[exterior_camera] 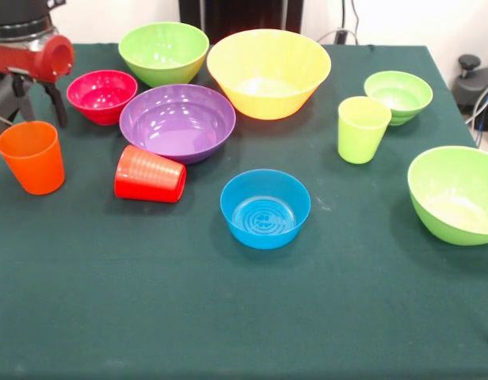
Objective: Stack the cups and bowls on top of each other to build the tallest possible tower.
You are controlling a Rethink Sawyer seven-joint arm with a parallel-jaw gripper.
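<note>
Across the green tablecloth [228, 317] nothing is stacked yet, so we judge the tower unbuilt and every piece free to choose. Far and centre sits the yellow bowl [268, 73], the widest; we expect it to be light, stiff and glossy, so slippery to pinch, and its thin rim looks the only place a narrow gripper could bite. Just nearer and left of it is the purple bowl [177, 121], wide and shallow, touching or nearly touching the yellow one; again we would take it by the rim on its open near side. At the right edge lies the big lime bowl [456, 194], well apart from the rest, with a second lime bowl [164, 51] at the far left and a small lime bowl [398, 96] at the far right. Near the centre stands the blue bowl [265, 207], clear all round and easy to reach. The magenta bowl [101, 96] sits far left, beside the purple one.

Of the cups, the lime cup [362, 129] and the orange cup [31, 156] stand upright, mouths up; their tapered walls should be smooth and may slide upward in a squeeze, so we would grip low or over the lip. The red cup [150, 175] lies on its side and could roll.

At the far left the gripper [34, 99] hangs just behind the orange cup, its dark fingers spread and empty.
</note>
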